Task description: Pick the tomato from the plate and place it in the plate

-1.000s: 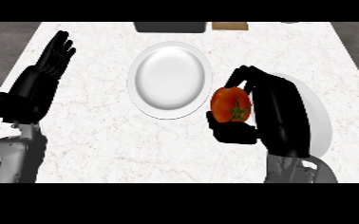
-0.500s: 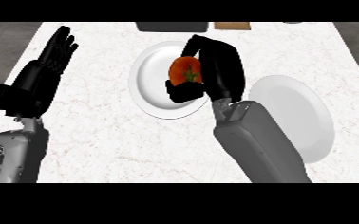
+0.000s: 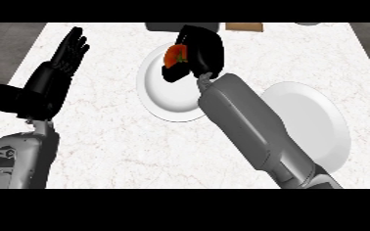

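Farther forward than half a second ago, the right hand (image 3: 204, 49) has its fingers curled round the tomato (image 3: 174, 57), over the far part of the white plate (image 3: 165, 97). To its right lies the second plate (image 3: 312, 120). Well left of it, the left hand (image 3: 52, 78) is held open above the table (image 3: 115, 132).

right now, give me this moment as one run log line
phase: place | right hand: curled round tomato over centre plate | right plate: partly hidden by right forearm | left hand: open, raised at left

Tomato (image 3: 173, 58) red-orange, green stem; plates (image 3: 162, 98) (image 3: 311, 112) white; counter (image 3: 108, 127) white, grey-veined
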